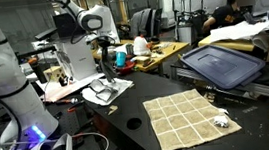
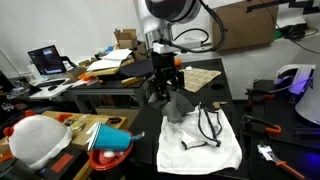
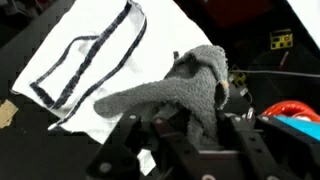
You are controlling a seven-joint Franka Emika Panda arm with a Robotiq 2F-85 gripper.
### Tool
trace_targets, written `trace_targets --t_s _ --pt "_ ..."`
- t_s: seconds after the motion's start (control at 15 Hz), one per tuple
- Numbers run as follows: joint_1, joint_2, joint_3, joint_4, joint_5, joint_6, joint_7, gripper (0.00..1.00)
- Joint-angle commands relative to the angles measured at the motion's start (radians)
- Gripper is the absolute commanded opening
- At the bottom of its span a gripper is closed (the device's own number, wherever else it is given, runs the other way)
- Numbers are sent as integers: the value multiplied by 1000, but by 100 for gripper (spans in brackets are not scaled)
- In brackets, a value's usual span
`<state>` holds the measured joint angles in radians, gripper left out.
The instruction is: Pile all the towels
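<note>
In an exterior view, the arm [image 1: 70,36] rises at the far left of a dark table [image 1: 116,137] and bends straight down, its claw [image 1: 103,76] pointing at a white towel [image 1: 101,91] lying flat beneath it. A tan towel [image 1: 190,119] with a grid pattern lies flat well apart, nearer the camera, its sides skewed to the table edge, and a dark tray [image 1: 224,66] sits behind it. In an exterior view from the opposite side, the arm [image 2: 165,20] comes down from the top, and the claw [image 2: 166,90] is closed on a bunched grey towel [image 2: 180,105], which droops down and right to the far edge of the white towel [image 2: 215,145]. That towel's long axis runs toward the camera. The tan towel [image 2: 200,78] lies behind. In the wrist view, the claw [image 3: 185,135] enters from below, pinching the grey towel [image 3: 170,90], whose crumpled length runs lower left to upper right over the white towel [image 3: 100,55].
</note>
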<state>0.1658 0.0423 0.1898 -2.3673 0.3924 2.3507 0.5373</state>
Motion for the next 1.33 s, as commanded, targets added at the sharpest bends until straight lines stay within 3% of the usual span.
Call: trace_targets --t_s 0.0,0.33,0.8,0.87,0.93,1.27 --pt "45 -113 36 -75 50 -76 -22 3" --pt "38 -153 34 -147 -62 -98 41 3" --pt "-65 -124 -27 -239 -464 65 260 3" --pt "-72 -107 -35 -245 -491 71 259 35" --pt "-76 -103 -41 -254 -512 80 265 36" --pt "-71 -110 -50 -286 -499 84 236 72"
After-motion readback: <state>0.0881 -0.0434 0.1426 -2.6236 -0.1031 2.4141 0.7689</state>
